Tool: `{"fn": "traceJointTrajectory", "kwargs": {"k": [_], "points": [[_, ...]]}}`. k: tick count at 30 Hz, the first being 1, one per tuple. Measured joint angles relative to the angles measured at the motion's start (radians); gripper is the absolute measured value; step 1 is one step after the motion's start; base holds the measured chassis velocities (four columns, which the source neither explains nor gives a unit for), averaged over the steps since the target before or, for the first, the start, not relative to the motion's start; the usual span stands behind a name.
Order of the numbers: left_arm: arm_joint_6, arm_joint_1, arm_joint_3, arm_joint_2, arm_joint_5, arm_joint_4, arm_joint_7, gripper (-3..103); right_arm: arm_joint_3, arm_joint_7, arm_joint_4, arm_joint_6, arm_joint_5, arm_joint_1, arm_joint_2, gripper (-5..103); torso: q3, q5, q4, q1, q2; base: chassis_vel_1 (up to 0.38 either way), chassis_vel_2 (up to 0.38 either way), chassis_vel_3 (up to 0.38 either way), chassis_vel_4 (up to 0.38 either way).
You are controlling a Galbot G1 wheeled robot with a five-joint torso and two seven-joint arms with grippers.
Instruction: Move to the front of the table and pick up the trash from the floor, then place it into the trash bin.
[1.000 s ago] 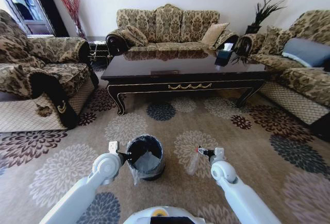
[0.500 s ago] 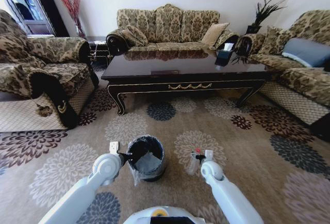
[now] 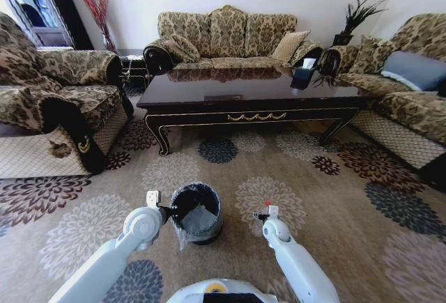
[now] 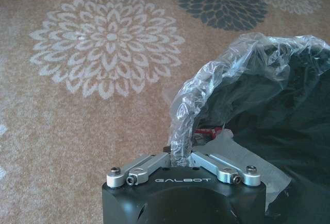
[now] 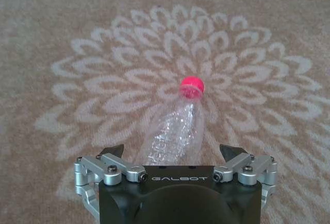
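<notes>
My right gripper (image 5: pixel 174 154) body covers the trash (image 5: pixel 175 131) bottle's base; head view hides most of it behind my wrist. Trash bin (image 4: pixel 268 131) runs off the left wrist frame, interior too dark to read. Liner (image 4: pixel 206 95) hides my left gripper (image 4: pixel 180 157) fingertips.

This is a home living room. Three upholstered sofas in a dark floral damask, one at the back wall (image 3: pixel 226 35), one on the left (image 3: pixel 49 101) and one on the right (image 3: pixel 401 87), stand around a long, glossy near-black coffee table (image 3: pixel 244 97) with gold scroll trim and curved carved legs. A beige carpet (image 3: pixel 355 198) patterned with large flower medallions covers the floor, scatter cushions (image 3: pixel 289 44) lie on the seats, and a potted plant (image 3: pixel 352 21) and a vase of red branches (image 3: pixel 94 3) stand in the corners beside a window (image 3: pixel 31 3).
</notes>
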Motion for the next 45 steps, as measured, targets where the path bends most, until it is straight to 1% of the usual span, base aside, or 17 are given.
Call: {"fn": "traceJointTrajectory", "kwargs": {"k": [3, 6, 7, 9, 10, 12, 13, 15, 16, 18, 19, 20, 22, 28, 36, 41, 45], "points": [[0.0, 0.0, 0.001, 0.0, -0.001, 0.001, -0.001, 0, 0.009, 0.007, -0.022, 0.0, -0.007, 0.009, 0.013, 103, 0.0, 0.0002, 0.0002, 0.0, 0.0, 0.0, 0.0, 0.0, 0.0], [0.0, 0.0, 0.001, 0.0, -0.001, 0.001, -0.001, 0, 0.012, 0.009, -0.028, -0.001, -0.008, 0.01, 0.014, 94, 0.0, 0.0001, 0.0002, 0.0, 0.0, 0.0, 0.0, 0.0, 0.0], [0.0, 0.0, 0.001, 0.0, 0.0, 0.002, -0.001, 0, 0.013, 0.008, -0.028, -0.002, -0.008, 0.009, 0.014, 94, 0.0, 0.0001, 0.0002, 0.0, 0.0, 0.0, 0.0, 0.0, 0.0], [0.0, 0.0, 0.001, 0.0, 0.0, 0.002, -0.002, 0, 0.019, 0.007, -0.028, -0.004, -0.008, 0.007, 0.014, 84, 0.0, 0.0001, 0.0001, 0.0, 0.0, 0.0, 0.0, 0.0, 0.0], [0.0, 0.0, 0.001, 0.0, 0.0, 0.002, -0.002, 0, 0.019, 0.007, -0.028, -0.004, -0.008, 0.007, 0.014, 84, 0.0, 0.0001, 0.0001, 0.0, 0.0, 0.0, 0.0, 0.0, 0.0], [-0.001, -0.003, 0.001, 0.001, -0.001, 0.002, -0.002, 0, 0.024, 0.004, -0.029, -0.005, -0.009, 0.004, 0.014, 73, 0.0, 0.0001, 0.0002, 0.0, 0.0, 0.0, 0.0, 0.0, 0.0], [-0.001, -0.004, 0.001, 0.001, -0.001, 0.002, -0.002, 0, 0.025, 0.002, -0.03, -0.005, -0.009, 0.002, 0.013, 73, 0.0, 0.0001, 0.0002, 0.0, 0.0, 0.0, 0.0, 0.0, 0.0], [-0.002, -0.005, 0.001, 0.0, -0.001, 0.002, -0.002, 0, 0.028, -0.004, -0.03, -0.005, -0.012, -0.004, 0.01, 62, 0.0, 0.0001, 0.0002, 0.0, 0.0, 0.0, 0.0, 0.0, 0.0], [-0.002, -0.005, 0.001, 0.0, -0.001, 0.002, -0.002, 0, 0.028, -0.004, -0.03, -0.005, -0.012, -0.004, 0.01, 62, 0.0, 0.0001, 0.0002, 0.0, 0.0, 0.0, 0.0, 0.0, 0.0], [-0.002, -0.002, 0.002, -0.004, -0.001, 0.001, -0.002, 0, 0.032, -0.005, -0.028, -0.005, -0.016, -0.01, 0.008, 51, 0.0, 0.0, 0.0001, 0.0, 0.0, 0.0, 0.0, 0.0, 0.0], [-0.002, 0.0, 0.003, -0.004, -0.001, 0.001, -0.002, 0, 0.034, -0.005, -0.027, -0.005, -0.017, -0.012, 0.007, 51, 0.0, 0.0, 0.0001, 0.0, 0.0, 0.0, 0.0, 0.0, 0.0], [-0.002, 0.002, 0.003, -0.005, 0.0, 0.001, -0.002, 0, 0.035, -0.005, -0.022, -0.004, -0.018, -0.017, 0.006, 40, 0.0, 0.0, 0.0002, 0.0, 0.0, 0.0, 0.0, 0.0, 0.0], [-0.002, 0.002, 0.004, -0.005, 0.001, 0.001, -0.002, 0, 0.036, -0.005, -0.018, -0.004, -0.019, -0.02, 0.005, 40, 0.0, 0.0, 0.0002, 0.0, 0.0, 0.0, 0.0, 0.0, 0.0], [-0.002, -0.003, 0.006, -0.008, 0.001, -0.005, -0.004, 0, 0.044, -0.007, -0.005, -0.004, -0.016, -0.032, -0.008, 25, 0.0, 0.0002, 0.0001, 0.0, 0.0, 0.0, 0.0, 0.0, 0.0], [-0.002, 0.006, 0.008, -0.017, 0.005, -0.012, -0.008, 0, 0.051, -0.002, 0.019, -0.005, -0.008, -0.042, -0.025, 24, 0.0, 0.0003, 0.0001, 0.0, 0.0, 0.0, 0.0, 0.0, 0.0], [-0.002, 0.003, 0.015, -0.019, 0.008, -0.015, -0.008, 0, 0.075, 0.01, 0.089, -0.004, 0.011, -0.081, -0.045, 24, 0.0, 0.0004, 0.0002, 0.0, 0.0, 0.0, 0.0, 0.0, 0.0], [-0.001, -0.02, 0.036, -0.038, 0.009, -0.005, -0.013, 0, 0.115, 0.008, 0.239, 0.014, 0.056, -0.15, -0.115, 24, 0.0, -0.0001, -0.0003, 0.0, 0.0, 0.0, 0.0, 0.0, 0.0]]}}
